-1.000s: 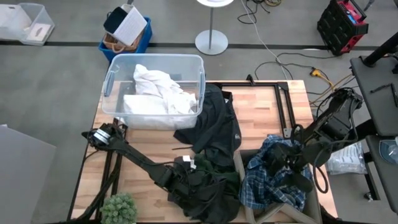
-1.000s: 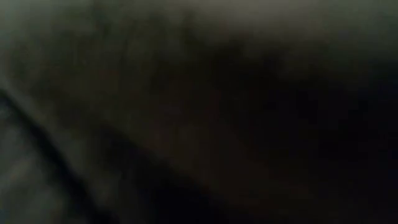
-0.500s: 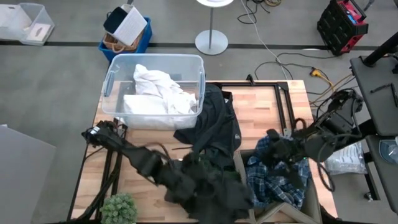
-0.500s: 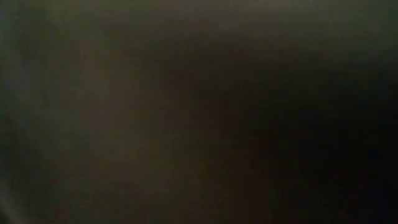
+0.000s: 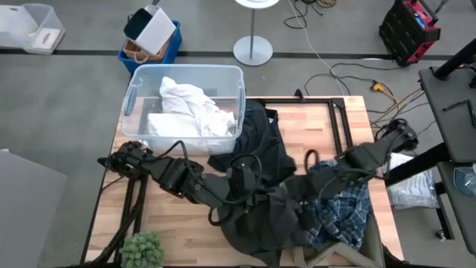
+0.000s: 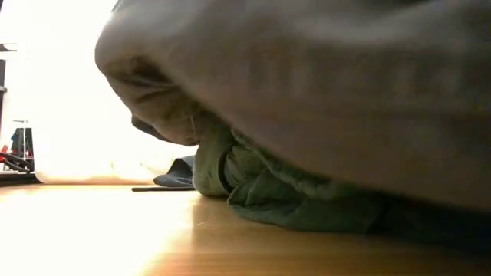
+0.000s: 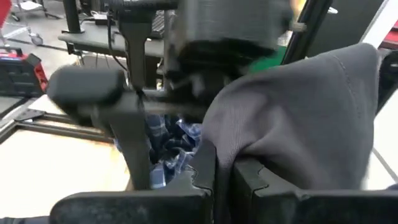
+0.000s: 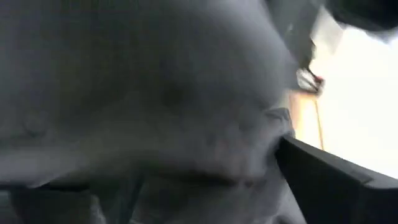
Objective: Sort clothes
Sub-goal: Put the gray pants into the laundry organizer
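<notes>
A dark grey garment (image 5: 268,223) is held up over the table's near middle; it hangs close over the low camera (image 6: 330,92). A dark green garment (image 6: 268,188) lies under it on the wood. My left gripper (image 5: 260,195) is shut on the grey garment (image 7: 286,118). My right gripper (image 5: 301,195) reaches in from the right, above the same garment, and grey cloth fills its wrist view (image 8: 143,106). A blue-and-white plaid shirt (image 5: 343,210) lies in the bin at the near right. White clothes (image 5: 190,108) lie in the clear tub. A black garment (image 5: 256,145) lies spread on the table's middle. My left gripper pinches a fold of the dark grey garment (image 7: 239,155) between its two shut fingers (image 7: 205,171). The cloth rises out of the fingers and drapes over to one side, slack. Most of the garment hangs in the air above the table.
A clear plastic tub (image 5: 132,97) stands at the far left of the table. A grey bin (image 5: 349,254) stands at the near right corner. A small leafy plant (image 5: 143,249) stands at the near left. Bare wood (image 5: 320,123) shows at the far right.
My left gripper has gone toward the table's right edge and up, dragging the dark grey garment from the near middle toward the plaid shirt's bin; the cloth has lifted off the low camera. My right gripper has gone left from over the plaid shirt toward the grey garment.
</notes>
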### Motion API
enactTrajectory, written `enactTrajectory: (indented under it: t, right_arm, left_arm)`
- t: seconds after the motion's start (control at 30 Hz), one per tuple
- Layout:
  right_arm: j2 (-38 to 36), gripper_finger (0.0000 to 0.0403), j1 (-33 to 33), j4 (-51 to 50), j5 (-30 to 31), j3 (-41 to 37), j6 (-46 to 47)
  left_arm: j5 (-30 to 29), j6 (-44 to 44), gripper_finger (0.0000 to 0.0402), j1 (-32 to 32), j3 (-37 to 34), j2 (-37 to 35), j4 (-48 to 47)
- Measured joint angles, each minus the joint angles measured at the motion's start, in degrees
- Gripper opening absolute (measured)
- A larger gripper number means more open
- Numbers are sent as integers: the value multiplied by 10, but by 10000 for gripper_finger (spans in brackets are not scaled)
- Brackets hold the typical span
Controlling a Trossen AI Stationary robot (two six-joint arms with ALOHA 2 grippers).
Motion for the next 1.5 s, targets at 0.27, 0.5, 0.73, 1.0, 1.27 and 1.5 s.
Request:
enactTrajectory:
  t: [0.27,0.5,0.73,1.0,1.27,1.5]
  right_arm:
    - [22,56,-20,95,-45,2,-97]
    - [-44,29,-34,58,-52,43,-68]
    - [-66,29,-33,1,-135,229,-36]
    - [-110,29,-31,-161,-281,332,57]
    - [-110,29,-31,-487,-163,287,136]
    - [-90,29,-17,-490,-212,100,127]
  left_arm:
    - [-16,14,1,-2,1,-1,23]
    - [-44,-21,70,0,3,-37,9]
    - [-114,40,144,0,3,-76,-3]
    - [-115,60,166,-1,3,-114,-17]
    - [-165,61,167,3,2,-115,-39]
    - [-187,55,167,9,0,-100,-71]
